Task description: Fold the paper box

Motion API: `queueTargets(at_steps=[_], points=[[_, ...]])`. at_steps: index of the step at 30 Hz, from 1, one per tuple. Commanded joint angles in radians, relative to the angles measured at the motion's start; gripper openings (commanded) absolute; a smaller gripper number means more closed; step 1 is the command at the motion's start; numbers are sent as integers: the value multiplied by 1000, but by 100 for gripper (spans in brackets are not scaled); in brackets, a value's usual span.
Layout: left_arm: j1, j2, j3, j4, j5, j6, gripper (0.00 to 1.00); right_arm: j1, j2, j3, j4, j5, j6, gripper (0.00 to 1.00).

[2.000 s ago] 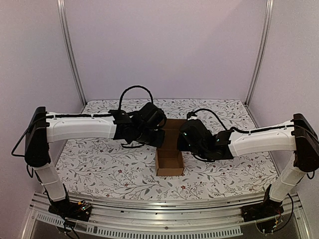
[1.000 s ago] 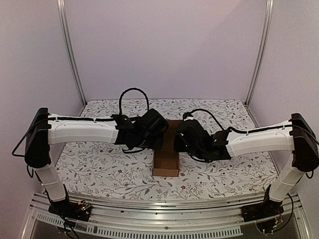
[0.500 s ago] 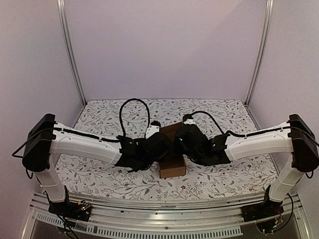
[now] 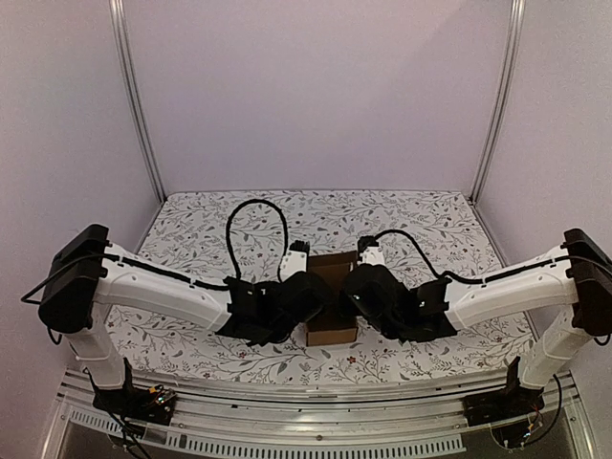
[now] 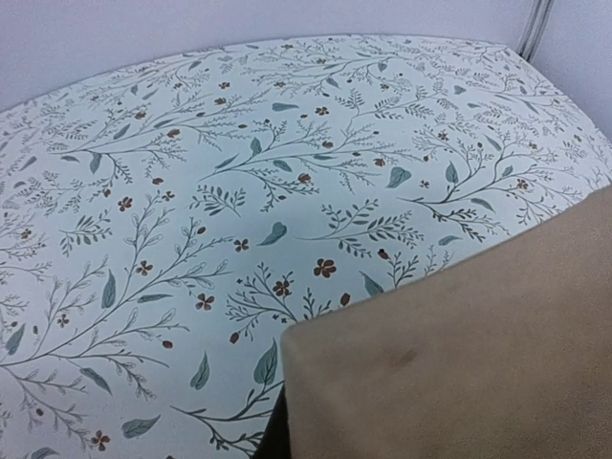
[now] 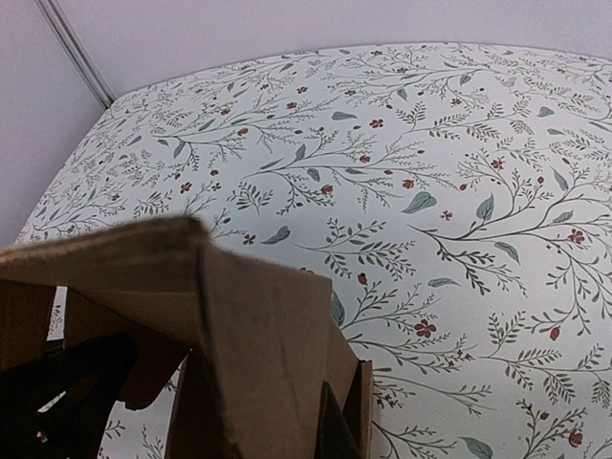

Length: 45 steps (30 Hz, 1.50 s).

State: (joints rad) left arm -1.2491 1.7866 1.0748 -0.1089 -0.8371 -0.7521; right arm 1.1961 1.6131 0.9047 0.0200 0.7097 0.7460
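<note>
Top external shows the paper box (image 4: 333, 333) as an open brown cardboard tray with a raised lid.

plain brown paper box (image 4: 332, 333); white surface (image 4: 440, 215) patterned with grey-green leafy sprigs and small red flowers; pale lilac walls (image 4: 316, 86).

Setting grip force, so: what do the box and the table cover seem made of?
The box looks like thin brown cardboard, matte; rough cut edges and fold creases show. The table cover is a smooth, flat floral-printed sheet, perhaps vinyl or cloth; I cannot tell which.
</note>
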Motion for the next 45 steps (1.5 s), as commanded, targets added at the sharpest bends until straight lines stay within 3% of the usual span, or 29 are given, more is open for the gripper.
queueTargets(at_steps=[1,16,45], points=[[-29,22,21,-16,41,-13,0,58,10,-79,-83,-67,34,0],[-70,76,21,-47,-36,-243,0,95,0,-202,51,-42,74,0],[-167,165,-85,212,-33,-281,0,179,-69,-363,92,12,176,0]])
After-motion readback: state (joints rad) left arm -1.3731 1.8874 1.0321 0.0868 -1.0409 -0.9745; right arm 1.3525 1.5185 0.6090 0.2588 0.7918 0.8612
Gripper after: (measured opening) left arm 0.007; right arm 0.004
